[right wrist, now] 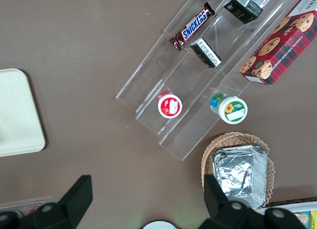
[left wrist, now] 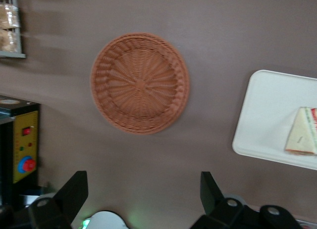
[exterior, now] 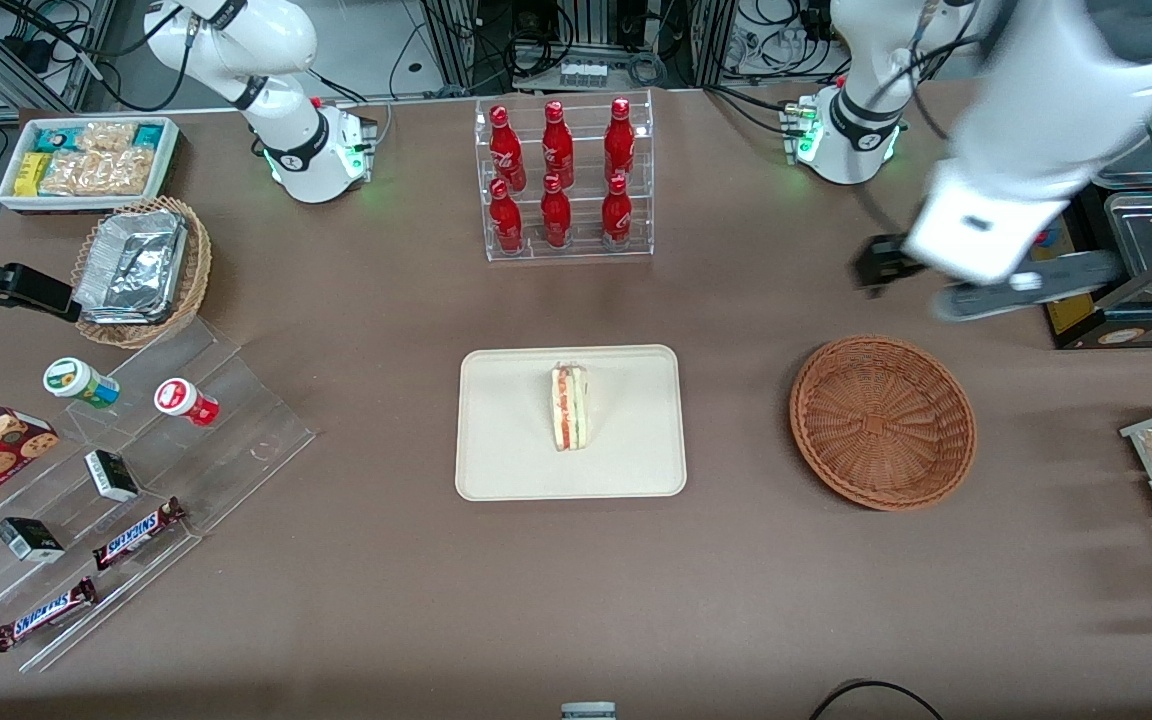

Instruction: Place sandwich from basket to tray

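Table: big brown tabletop (exterior: 386, 600) with snack stuff all round the edges, and honestly not much left to do from what I can see.
Tray: cream tray (exterior: 506, 440) sits mid-table, nearer the front camera than the rack of red bottles (exterior: 564, 180).
Basket: brown wicker basket (exterior: 882, 420) beside the tray, toward the working arm's end, nothing in it.
Sandwich: sandwich (exterior: 570, 406) is lying on the tray, roughly central, filling edge showing. Looks like the job's done to me.
Gripper: gripper (left wrist: 143, 194) hangs up high, farther from the front camera than the basket, close to the dark rack (exterior: 1126, 270) at the table's end. Fingers (left wrist: 74, 189) are spread wide with nothing between them.
Risk 1: my guess is the main worry is the arm swinging into that rack while it parks, since it's right beside it.
Risk 2: if it dips back toward the tray, it could nudge the tray or tip the sandwich over.
Risk 3: sandwich resting on a narrow side might flop anyway, small deal.
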